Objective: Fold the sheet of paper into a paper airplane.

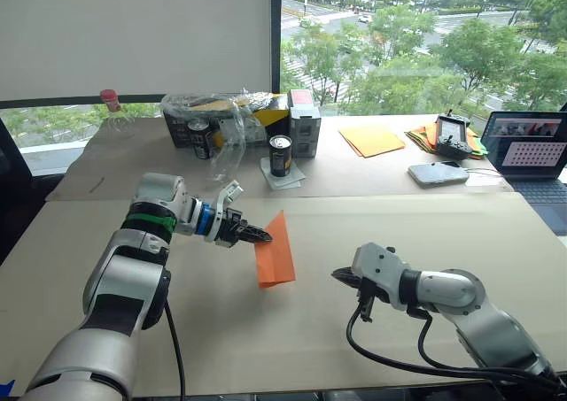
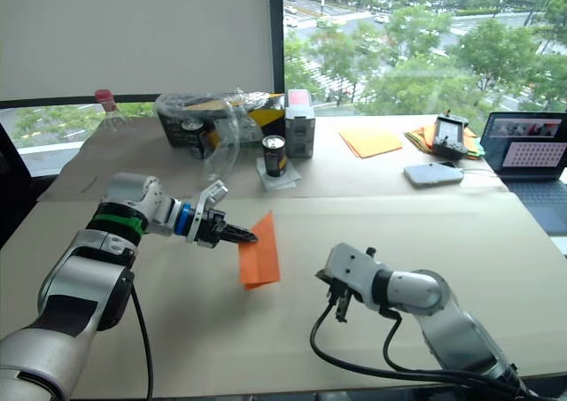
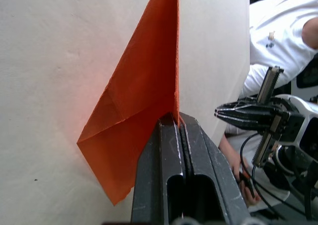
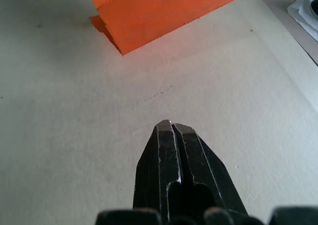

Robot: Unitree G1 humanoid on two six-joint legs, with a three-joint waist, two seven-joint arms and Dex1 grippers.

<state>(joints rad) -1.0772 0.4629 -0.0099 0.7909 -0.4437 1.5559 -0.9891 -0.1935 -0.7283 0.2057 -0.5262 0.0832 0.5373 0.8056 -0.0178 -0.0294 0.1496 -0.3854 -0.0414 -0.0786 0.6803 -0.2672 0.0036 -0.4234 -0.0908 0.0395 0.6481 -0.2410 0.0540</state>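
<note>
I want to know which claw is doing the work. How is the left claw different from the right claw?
The left claw is pinching the edge of the folded orange sheet of paper; the right claw holds nothing. The left claw is at the paper, while the right claw sits apart from it, over the bare table. The left claw points toward the robot's right, the right claw toward its left. Both are black, and both are shut.

Matt orange sheet of paper (image 1: 275,252), creased.
</note>
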